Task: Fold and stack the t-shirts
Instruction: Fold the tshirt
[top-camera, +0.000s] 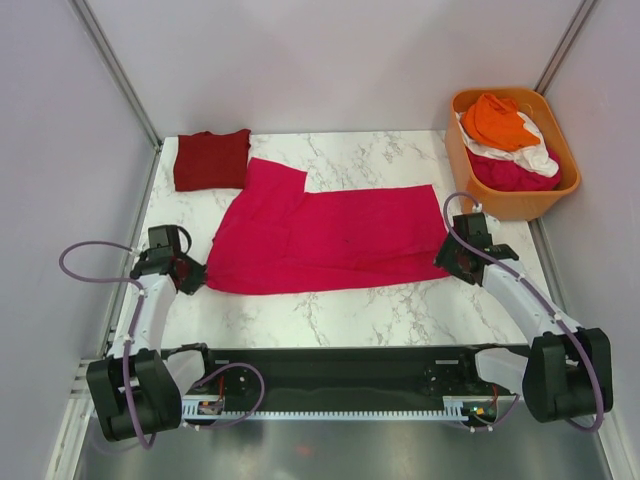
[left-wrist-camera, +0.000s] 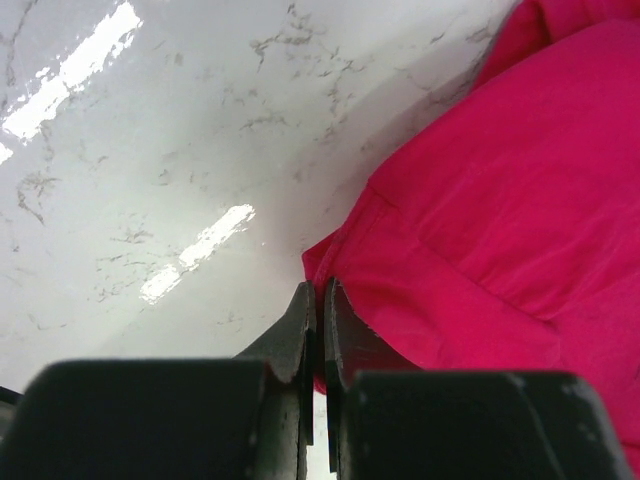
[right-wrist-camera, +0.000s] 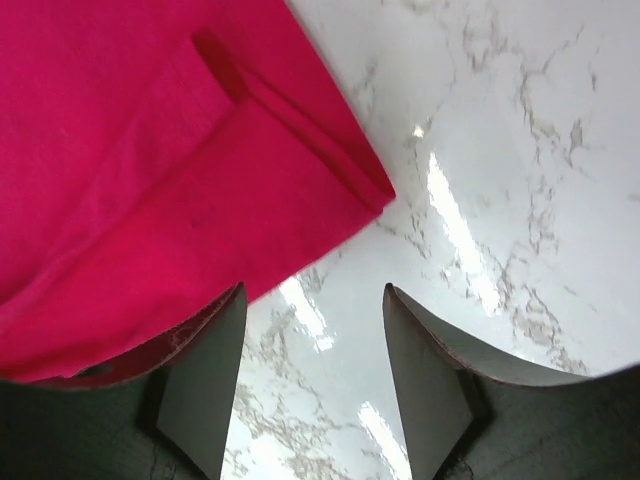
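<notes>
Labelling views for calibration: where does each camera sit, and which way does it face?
Top external: above and behind the bases, looking down on the table; left arm, right arm, magenta t-shirt, maroon t-shirt, tub.
Left wrist: on the left arm, looking along the left pincer, shut on the shirt's corner.
Right wrist: on the right arm, looking down through the open right pincer at the shirt's edge.
Shared: all three show the magenta t-shirt.

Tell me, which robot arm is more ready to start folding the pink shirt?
Probably the left. The left gripper looks shut on the pink shirt's near corner, so it could lift straight away. The right gripper is open beside the other near corner, pinching nothing yet.
</notes>
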